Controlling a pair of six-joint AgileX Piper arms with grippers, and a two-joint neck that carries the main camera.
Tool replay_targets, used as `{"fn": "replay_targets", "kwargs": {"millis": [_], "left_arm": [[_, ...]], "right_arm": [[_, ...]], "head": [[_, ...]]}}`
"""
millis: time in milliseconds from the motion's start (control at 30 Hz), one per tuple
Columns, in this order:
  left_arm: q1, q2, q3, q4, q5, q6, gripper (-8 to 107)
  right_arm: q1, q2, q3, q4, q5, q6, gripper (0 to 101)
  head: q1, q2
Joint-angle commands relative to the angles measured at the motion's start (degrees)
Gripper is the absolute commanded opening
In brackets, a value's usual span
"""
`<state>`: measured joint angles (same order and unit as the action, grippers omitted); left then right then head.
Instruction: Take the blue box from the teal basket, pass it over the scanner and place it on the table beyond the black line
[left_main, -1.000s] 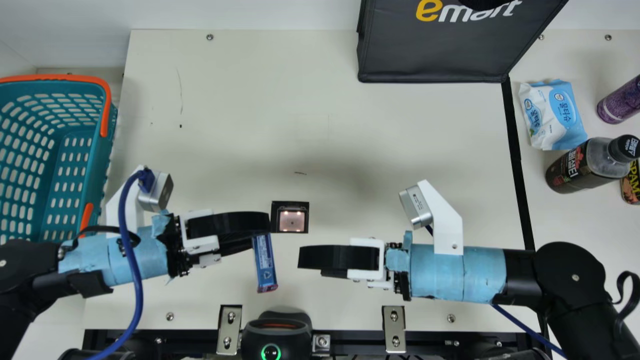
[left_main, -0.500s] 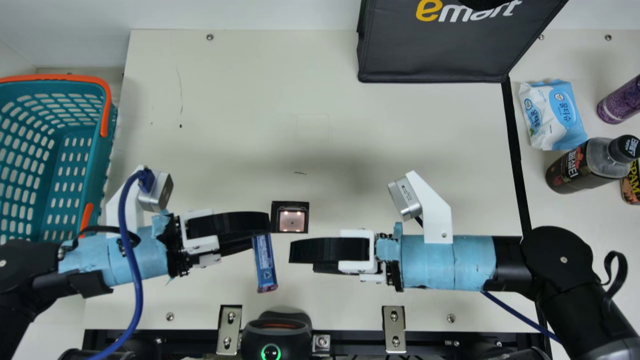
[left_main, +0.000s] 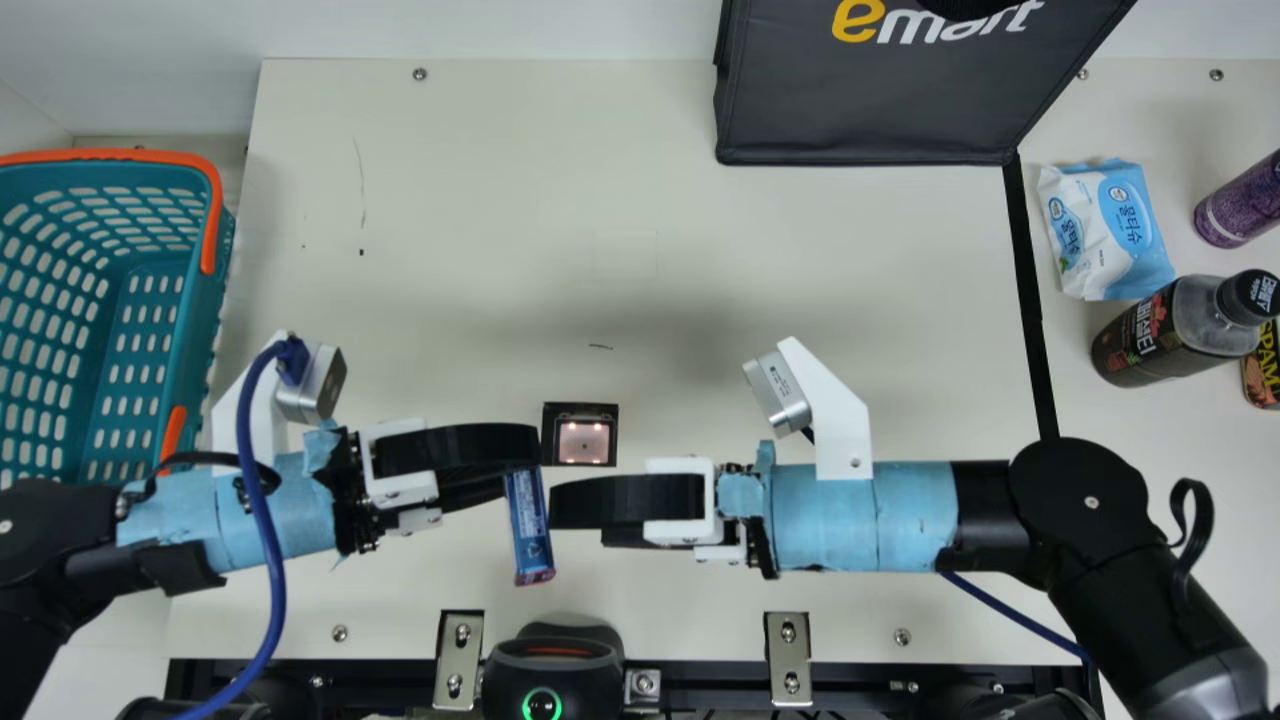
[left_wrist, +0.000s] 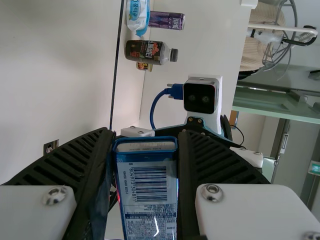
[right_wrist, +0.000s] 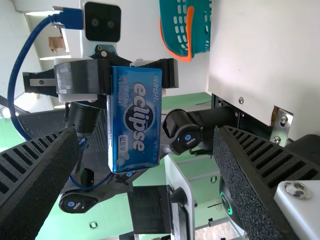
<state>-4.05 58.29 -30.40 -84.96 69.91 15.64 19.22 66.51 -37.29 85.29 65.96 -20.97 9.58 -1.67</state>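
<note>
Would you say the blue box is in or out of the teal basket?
Out: the left gripper holds the blue box clear of the teal basket.

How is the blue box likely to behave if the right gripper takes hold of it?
The blue box will probably feel stiff, since its edges look straight between the left gripper's fingers. Its printed faces shine, so it may be a bit slippery. It hangs well below that grip, so a push from the right gripper might swivel it.
</note>
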Motion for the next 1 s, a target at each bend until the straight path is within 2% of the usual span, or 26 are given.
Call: {"fn": "replay_targets", "kwargs": {"millis": [0, 400, 967], "left_arm": [[0.0, 0.0, 0.0, 0.0, 0.0, 0.0, -8], [0.0, 0.0, 0.0, 0.0, 0.0, 0.0, -8], [0.0, 0.0, 0.0, 0.0, 0.0, 0.0, -8]], "right_arm": [[1.4, 0.4, -0.2, 0.3, -1.2, -0.1, 95], [7.0, 2.8, -1.5, 2.8, -5.6, -0.8, 95], [10.8, 3.4, -1.4, 5.3, -8.5, -0.8, 95]], "head": [[-1.7, 0.1], [-1.7, 0.1], [-1.7, 0.1]]}}
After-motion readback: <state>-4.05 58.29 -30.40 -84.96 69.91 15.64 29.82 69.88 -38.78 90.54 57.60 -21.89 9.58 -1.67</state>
